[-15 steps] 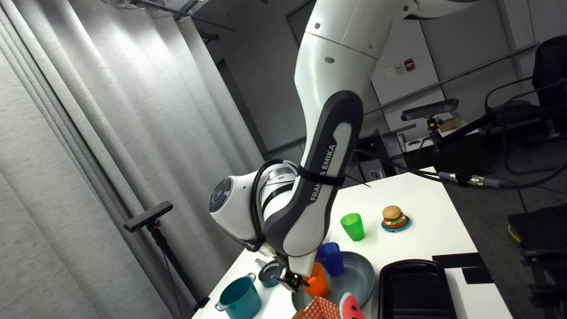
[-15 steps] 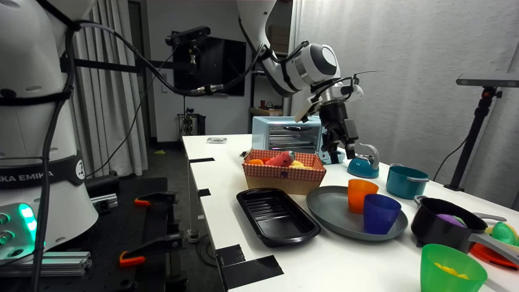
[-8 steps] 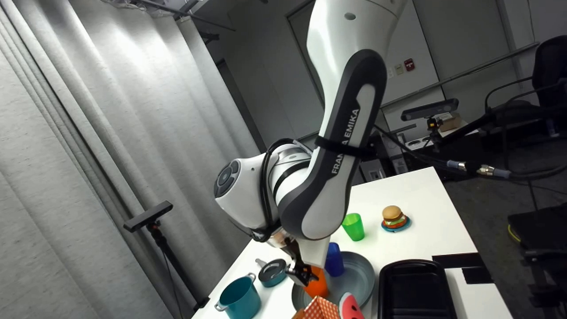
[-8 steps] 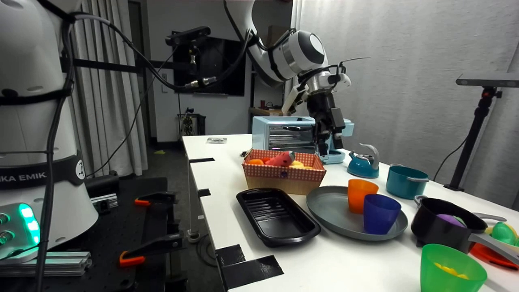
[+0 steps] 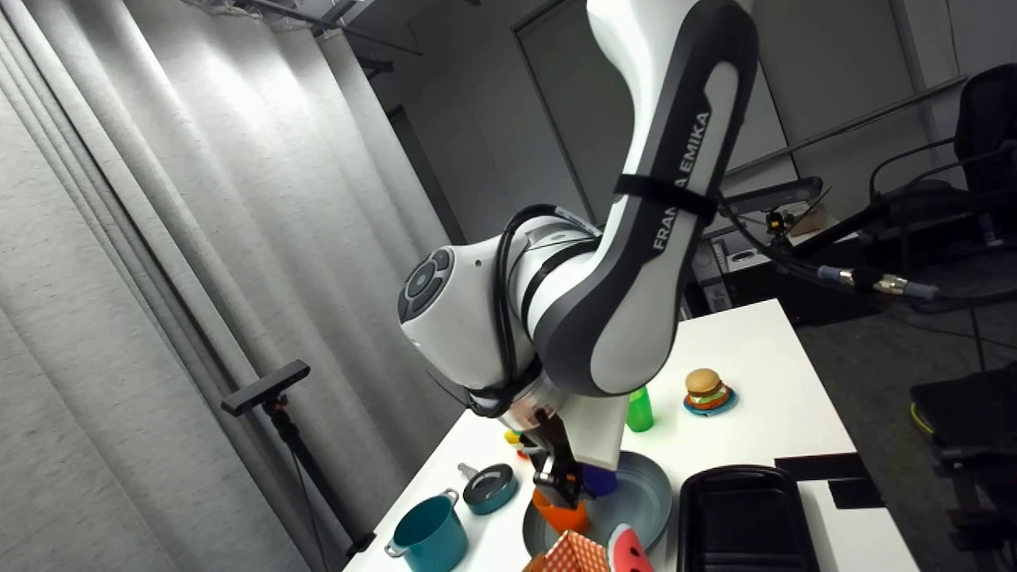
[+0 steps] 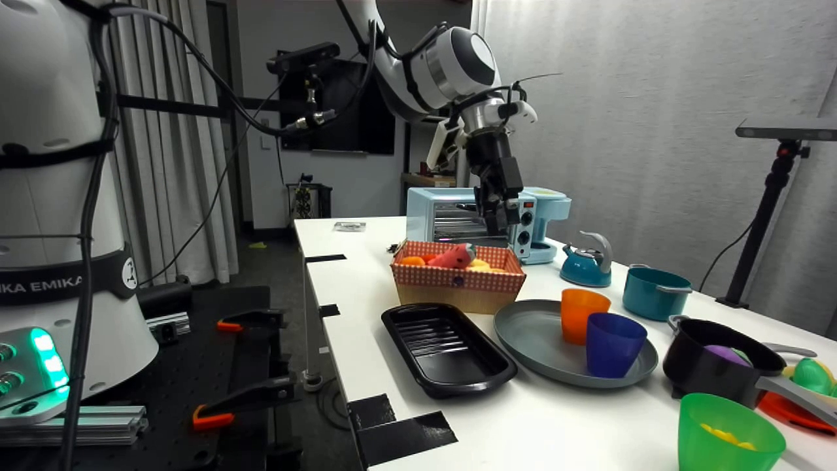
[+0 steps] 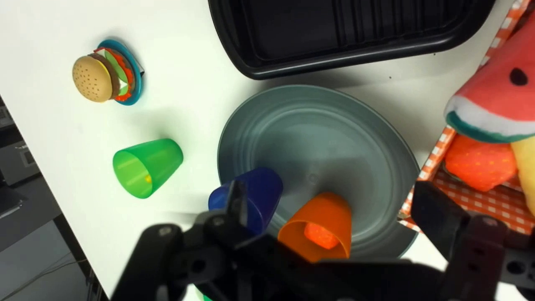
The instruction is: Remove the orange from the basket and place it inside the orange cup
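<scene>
Wrist view: pincer (image 7: pixel 332 194) spread, orange cup (image 7: pixel 338 213) seemingly occupied.

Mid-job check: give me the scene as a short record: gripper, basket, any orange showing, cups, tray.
Gripper: open, holding nothing, above the table
Basket: watermelon piece and yellow piece among its contents
Orange: likely the partly hidden piece near one end of the basket
Orange cup: upright on the grey plate; red-orange piece inside, kind unclear
Blue cup: same plate, beside the orange cup
Green cup: on the table, yellow bits inside
Black tray: beside the plate
</scene>
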